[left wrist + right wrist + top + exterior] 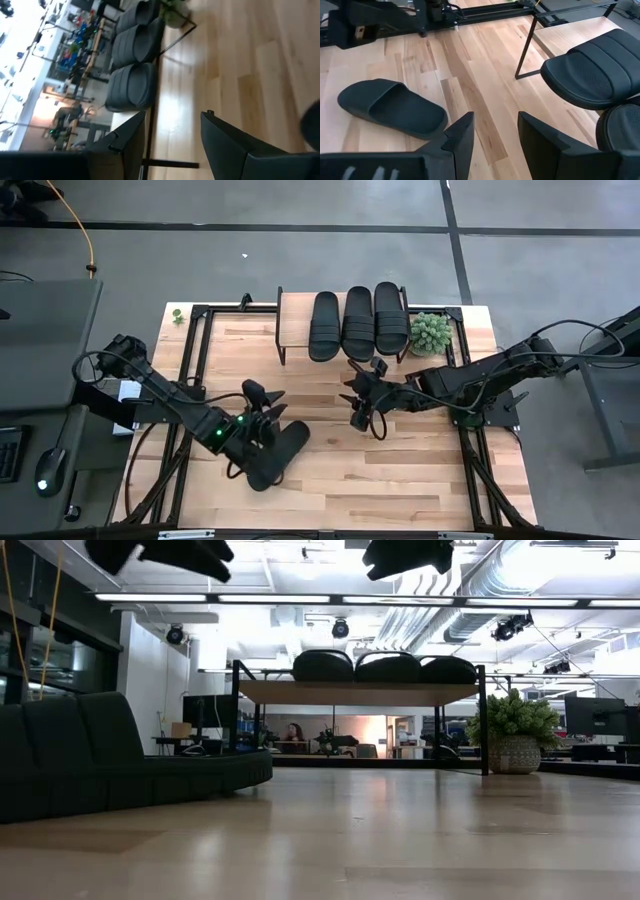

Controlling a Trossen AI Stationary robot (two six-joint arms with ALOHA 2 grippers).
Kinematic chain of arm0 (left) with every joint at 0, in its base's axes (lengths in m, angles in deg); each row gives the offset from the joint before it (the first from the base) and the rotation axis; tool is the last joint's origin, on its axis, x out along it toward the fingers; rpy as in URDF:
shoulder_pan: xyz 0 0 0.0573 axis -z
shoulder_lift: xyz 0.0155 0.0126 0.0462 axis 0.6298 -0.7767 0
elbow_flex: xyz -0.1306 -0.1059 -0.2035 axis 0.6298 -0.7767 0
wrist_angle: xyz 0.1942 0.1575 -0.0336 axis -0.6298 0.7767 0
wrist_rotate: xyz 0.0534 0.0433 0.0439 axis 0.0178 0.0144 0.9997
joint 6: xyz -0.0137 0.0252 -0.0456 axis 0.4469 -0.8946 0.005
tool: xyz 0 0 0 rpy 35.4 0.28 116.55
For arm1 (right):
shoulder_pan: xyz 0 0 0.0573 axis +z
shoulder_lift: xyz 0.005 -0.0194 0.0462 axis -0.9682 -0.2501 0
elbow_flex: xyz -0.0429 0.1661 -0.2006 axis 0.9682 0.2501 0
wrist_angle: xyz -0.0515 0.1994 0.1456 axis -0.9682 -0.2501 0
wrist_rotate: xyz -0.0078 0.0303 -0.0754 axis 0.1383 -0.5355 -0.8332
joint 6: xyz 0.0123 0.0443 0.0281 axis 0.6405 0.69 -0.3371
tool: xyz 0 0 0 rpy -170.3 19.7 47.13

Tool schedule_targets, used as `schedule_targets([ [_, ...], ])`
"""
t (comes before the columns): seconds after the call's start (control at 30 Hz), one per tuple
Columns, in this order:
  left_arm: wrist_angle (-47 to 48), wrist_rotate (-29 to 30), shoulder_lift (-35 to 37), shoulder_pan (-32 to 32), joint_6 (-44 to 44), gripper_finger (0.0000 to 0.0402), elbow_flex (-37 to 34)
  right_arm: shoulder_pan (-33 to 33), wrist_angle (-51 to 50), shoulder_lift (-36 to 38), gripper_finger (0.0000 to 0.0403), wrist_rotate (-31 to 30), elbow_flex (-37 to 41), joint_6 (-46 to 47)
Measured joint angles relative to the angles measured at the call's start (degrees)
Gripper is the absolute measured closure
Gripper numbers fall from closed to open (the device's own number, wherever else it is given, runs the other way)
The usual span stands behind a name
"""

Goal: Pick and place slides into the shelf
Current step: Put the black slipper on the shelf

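Three black slides [358, 320] lie side by side on the light wood top of the shelf [295, 315] at the table's far middle, their near ends jutting over its near edge [590, 75]. Another slide [278, 452] lies flat on the table near the front, left of centre [392, 107]. My left gripper [270, 405] hangs open above the table just beyond that slide, facing the shelf [172, 117], with nothing between its fingers. My right gripper [356, 408] hangs open near the table's middle [495, 117], also with nothing in it.
A small potted plant [431, 332] stands at the shelf's right end. A black metal frame [195, 360] runs along the table's left and right sides. Bare wood lies between the two grippers and the shelf's near legs [525, 50].
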Motion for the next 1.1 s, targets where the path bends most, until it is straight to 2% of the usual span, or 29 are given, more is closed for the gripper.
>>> schedule_targets([
  [0.23, -0.1, -2.5, 0.3, 5.1, 0.0, 0.023, 0.0, 0.7, 0.1, -0.2, 0.0261, 1.2, 0.0, 1.7],
  [0.37, -0.2, -6.5, 0.3, 8.1, 0.4, 0.023, 0.0, 1.5, 0.5, -1.8, 0.0261, 1.5, 0.1, 1.4],
  [0.57, -0.4, -8.4, 0.3, 13.0, 2.9, 0.023, 0.0, 1.5, 2.3, -4.2, 0.0261, 5.7, 0.1, 0.1],
  [0.8, -1.1, -9.6, 0.3, 17.5, 8.8, 0.023, 0.0, 2.0, 3.4, -4.5, 0.0261, 6.9, 0.1, 0.0],
  [1.1, -2.1, -14.4, -0.1, 19.6, 17.5, 0.023, 0.0, 3.2, 4.0, -4.5, 0.0261, 6.9, 0.1, 0.0],
])
